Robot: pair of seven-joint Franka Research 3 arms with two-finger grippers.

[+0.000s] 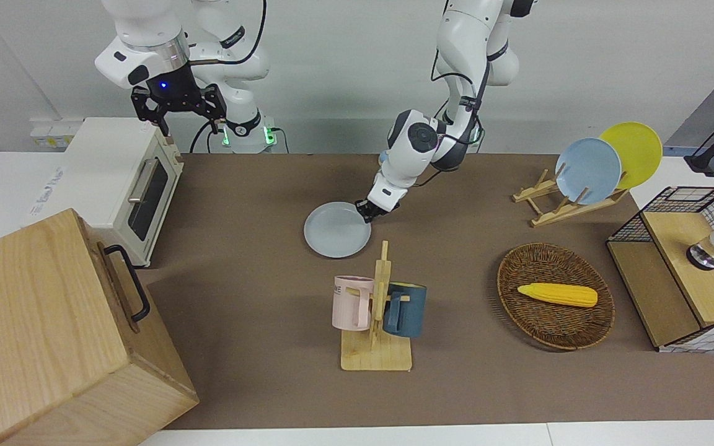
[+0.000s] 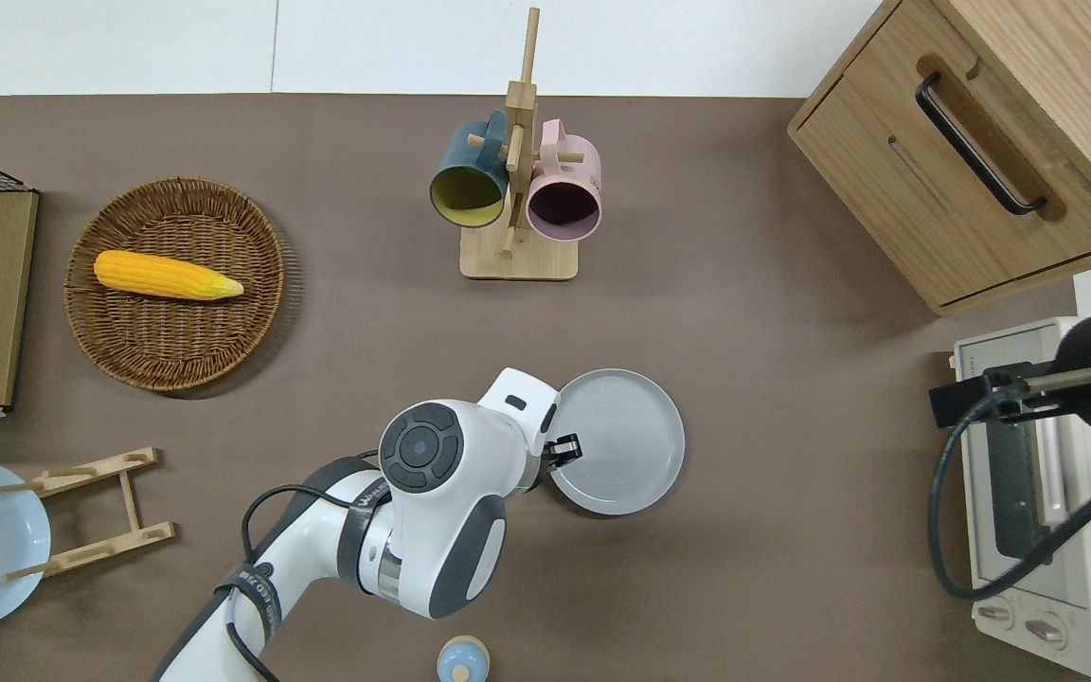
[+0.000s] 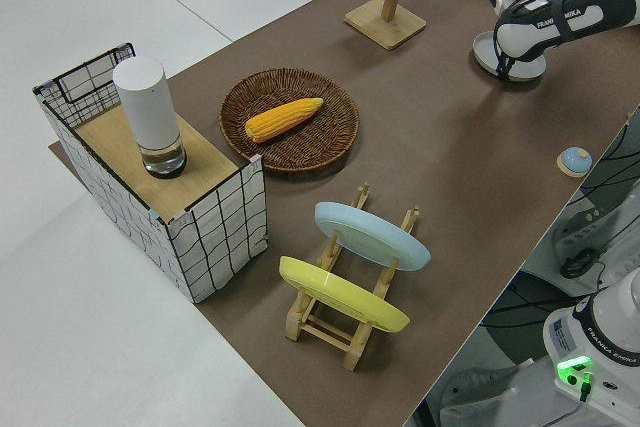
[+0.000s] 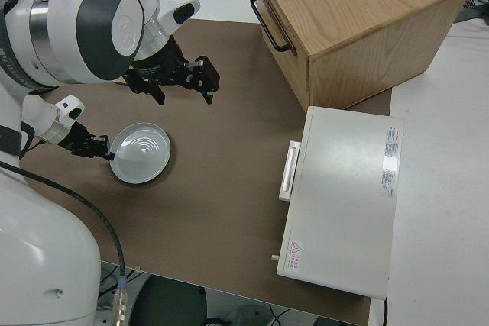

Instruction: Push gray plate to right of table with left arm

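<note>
The gray plate (image 1: 336,231) lies flat on the brown table (image 1: 251,186), nearer to the robots than the mug rack; it also shows in the overhead view (image 2: 626,441) and the right side view (image 4: 140,153). My left gripper (image 1: 367,210) is down at table height, against the plate's rim on the side toward the left arm's end (image 2: 565,448). The left arm (image 2: 432,511) stretches low across the table to it. My right gripper (image 1: 178,118) is parked with its fingers spread and nothing in it.
A wooden mug rack (image 2: 515,194) holds a pink and a dark blue mug. A toaster oven (image 2: 1038,502) and a wooden cabinet (image 2: 991,142) stand at the right arm's end. A wicker basket with corn (image 2: 176,284) and a plate rack (image 1: 586,179) stand toward the left arm's end.
</note>
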